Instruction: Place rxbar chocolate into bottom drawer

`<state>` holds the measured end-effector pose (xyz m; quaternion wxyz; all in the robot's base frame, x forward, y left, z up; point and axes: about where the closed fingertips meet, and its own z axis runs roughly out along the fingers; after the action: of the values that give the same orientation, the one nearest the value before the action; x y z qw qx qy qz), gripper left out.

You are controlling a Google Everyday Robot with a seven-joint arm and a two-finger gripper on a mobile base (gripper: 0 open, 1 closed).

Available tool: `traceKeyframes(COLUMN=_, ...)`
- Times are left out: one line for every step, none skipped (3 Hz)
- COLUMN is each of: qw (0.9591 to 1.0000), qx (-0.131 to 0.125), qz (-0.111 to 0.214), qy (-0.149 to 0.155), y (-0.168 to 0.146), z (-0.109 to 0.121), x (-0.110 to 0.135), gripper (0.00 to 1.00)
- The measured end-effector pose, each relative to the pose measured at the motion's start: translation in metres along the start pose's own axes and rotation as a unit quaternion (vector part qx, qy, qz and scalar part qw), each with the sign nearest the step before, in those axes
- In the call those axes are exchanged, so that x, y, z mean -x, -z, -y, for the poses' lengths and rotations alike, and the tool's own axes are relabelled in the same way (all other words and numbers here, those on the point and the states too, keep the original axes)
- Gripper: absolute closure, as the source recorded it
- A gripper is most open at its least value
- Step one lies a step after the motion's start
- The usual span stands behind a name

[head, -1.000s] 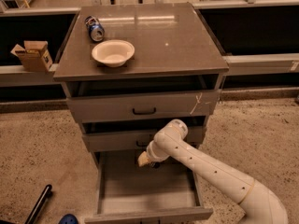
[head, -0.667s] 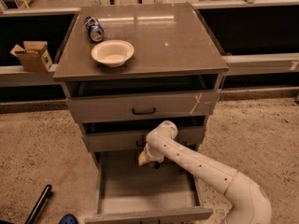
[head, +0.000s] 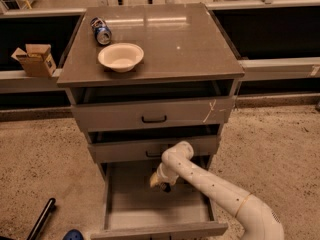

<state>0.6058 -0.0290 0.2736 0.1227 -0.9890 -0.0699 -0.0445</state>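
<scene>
Bottom drawer (head: 135, 206) stands pulled out under the bench (head: 190, 44). I have the gripper (head: 160, 182) down inside it, toward the back, still well above the grey floor. Fingers pinch a small dark piece at the tip, the rxbar chocolate (head: 166, 187). White bowl (head: 120, 57) sits near the bench's front-left corner, with the blue can (head: 101, 30) lying behind it by the left edge.

The arm's (head: 215, 186) white wrist joint has sunk from the top edge of the middle drawer's (head: 125, 150) front to about its middle. The pincer (head: 161, 183) has come down with it and now hangs lower inside the bottom drawer (head: 131, 205), still well above the floor near the back, right of centre.
</scene>
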Motion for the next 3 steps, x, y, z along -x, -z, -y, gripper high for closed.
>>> traceKeyframes(qw=0.9998, qx=0.006, qz=0.02, qy=-0.007, y=-0.058, z=-0.017, x=0.023, gripper=1.0)
traceKeyframes(qw=0.9995, qx=0.017, qz=-0.008, qy=-0.023, y=-0.085, z=-0.021, x=0.026, gripper=0.81)
traceKeyframes(qw=0.9992, qx=0.019, qz=-0.014, qy=-0.032, y=-0.088, z=-0.022, x=0.024, gripper=0.58)
